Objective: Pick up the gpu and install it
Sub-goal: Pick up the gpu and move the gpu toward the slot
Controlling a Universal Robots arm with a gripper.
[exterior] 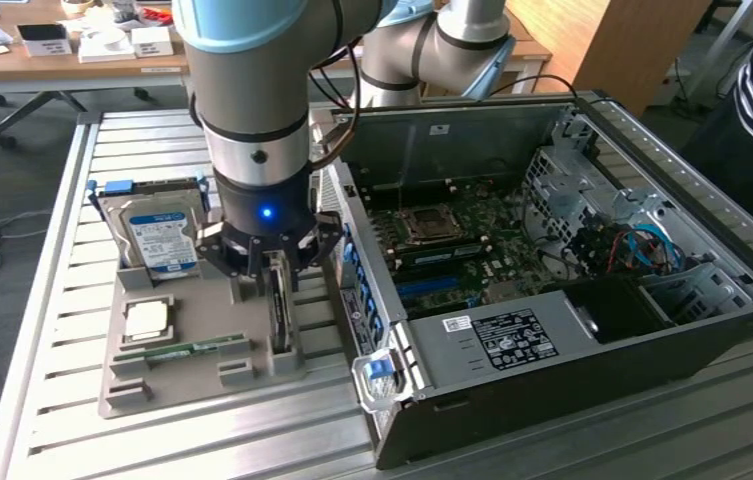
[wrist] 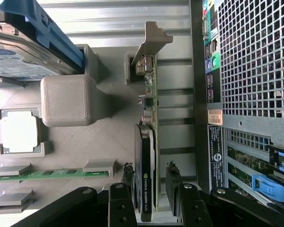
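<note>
Slatted metal desk [exterior: 49,300] carries one grey holder [exterior: 149,392]; in the holder one gpu [wrist: 146,165], one hard drive [exterior: 156,235], one RAM stick [exterior: 196,349]; one end effector [wrist: 150,171] stands spread around the gpu.

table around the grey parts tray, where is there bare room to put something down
Bare slats: the strip between the tray and the table edge on the exterior view's left, and the stretch on the tray's near side, beside the PC case. Crowded: the narrow gap between tray and case, where the gripper straddles the gpu.
</note>
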